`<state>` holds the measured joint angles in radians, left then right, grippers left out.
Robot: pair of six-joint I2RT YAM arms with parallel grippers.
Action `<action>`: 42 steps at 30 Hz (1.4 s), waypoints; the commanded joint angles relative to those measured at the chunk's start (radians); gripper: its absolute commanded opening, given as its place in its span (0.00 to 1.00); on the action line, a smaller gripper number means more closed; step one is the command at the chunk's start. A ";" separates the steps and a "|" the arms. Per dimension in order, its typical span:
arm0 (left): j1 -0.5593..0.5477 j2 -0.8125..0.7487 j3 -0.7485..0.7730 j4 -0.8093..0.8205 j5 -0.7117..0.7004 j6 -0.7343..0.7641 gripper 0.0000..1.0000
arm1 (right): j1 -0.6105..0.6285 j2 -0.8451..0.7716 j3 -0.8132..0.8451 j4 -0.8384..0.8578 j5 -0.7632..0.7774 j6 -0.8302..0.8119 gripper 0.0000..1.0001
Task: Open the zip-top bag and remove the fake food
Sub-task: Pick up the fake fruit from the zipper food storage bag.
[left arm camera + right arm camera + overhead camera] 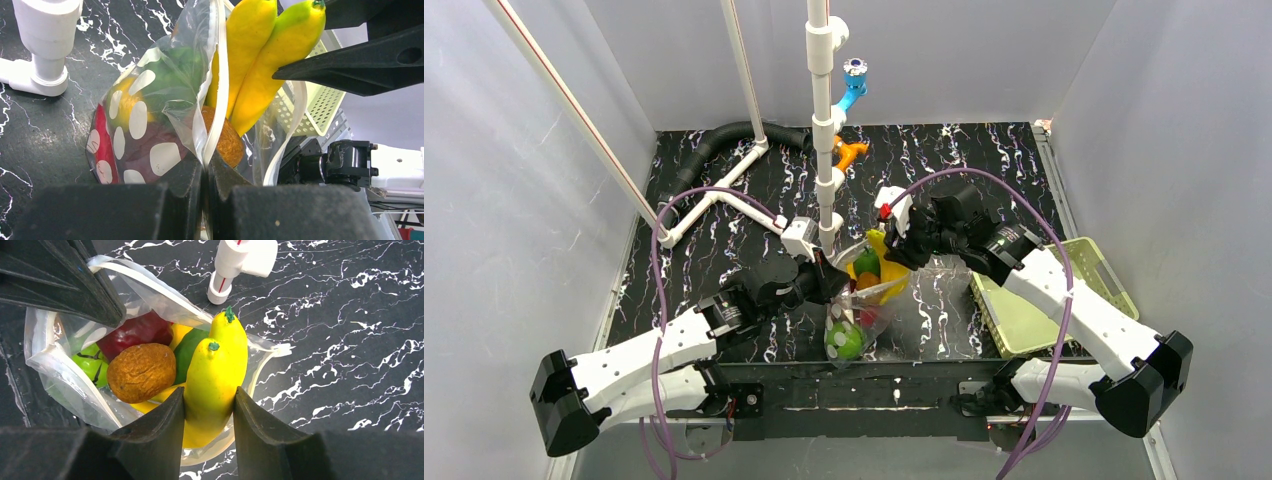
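The clear zip-top bag [864, 300] with whitish dots lies open at the table's front middle. It shows in the left wrist view [150, 125] and in the right wrist view [55, 370]. My left gripper [206, 162] is shut on one zip lip of the bag. My right gripper [209, 397] is shut on the yellow bananas [217, 365], which stick out of the bag's mouth [260, 55]. A brown round piece [141, 371], a red piece [135, 331] and green pieces [90, 365] sit inside the bag. Both grippers meet over the bag in the top view, the left [829, 280] and the right [894, 245].
A pale yellow-green mesh basket [1044, 310] sits at the right, under my right arm. A white pipe stand [822, 120] with blue [854, 85] and orange [849, 152] fittings rises just behind the bag. White pipes [724, 195] and a black hose [724, 135] lie back left.
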<state>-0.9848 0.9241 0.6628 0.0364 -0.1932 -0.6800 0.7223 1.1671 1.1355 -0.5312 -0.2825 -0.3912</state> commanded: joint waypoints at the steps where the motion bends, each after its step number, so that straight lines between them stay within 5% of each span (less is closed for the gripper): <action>1: -0.001 -0.028 0.015 0.003 -0.003 0.012 0.00 | 0.004 -0.013 0.055 -0.004 0.052 -0.048 0.01; 42: 0.000 -0.030 0.016 0.005 0.025 0.025 0.00 | 0.017 0.010 0.194 -0.072 0.168 -0.130 0.01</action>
<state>-0.9848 0.9215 0.6628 0.0372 -0.1715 -0.6724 0.7387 1.1763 1.2633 -0.6109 -0.1642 -0.4831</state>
